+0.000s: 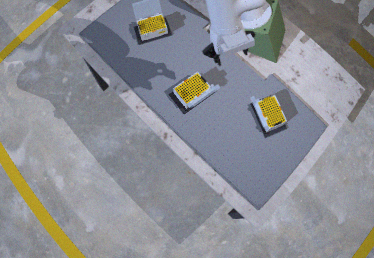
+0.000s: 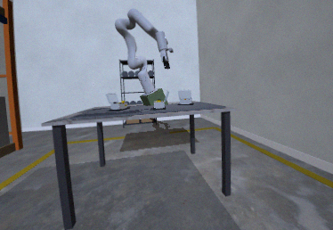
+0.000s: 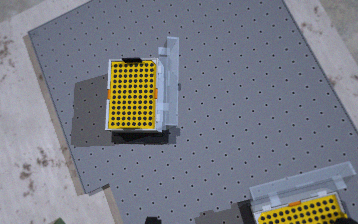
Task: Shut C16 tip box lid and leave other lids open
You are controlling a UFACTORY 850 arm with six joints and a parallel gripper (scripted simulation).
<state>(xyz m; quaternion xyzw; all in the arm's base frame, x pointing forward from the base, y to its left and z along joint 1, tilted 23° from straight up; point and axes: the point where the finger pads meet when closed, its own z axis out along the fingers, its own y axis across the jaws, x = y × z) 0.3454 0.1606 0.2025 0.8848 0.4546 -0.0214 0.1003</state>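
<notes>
Three tip boxes with yellow racks sit on the grey table: the left box (image 1: 151,25), the middle box (image 1: 192,89) and the right box (image 1: 270,112). All three lids look open. My gripper (image 1: 212,53) is open and empty. It hangs high above the table near the back edge, beyond the middle box, and also shows in the side view (image 2: 166,62). The wrist view shows one box (image 3: 132,94) with its lid (image 3: 169,82) raised beside it, and part of a second box (image 3: 300,210) with its lid (image 3: 302,182) open. The ID stickers are too small to read.
The arm's green base (image 1: 265,33) stands at the table's back edge. The table (image 2: 142,111) stands on dark legs. A shelf rack (image 2: 134,76) stands behind it by the wall.
</notes>
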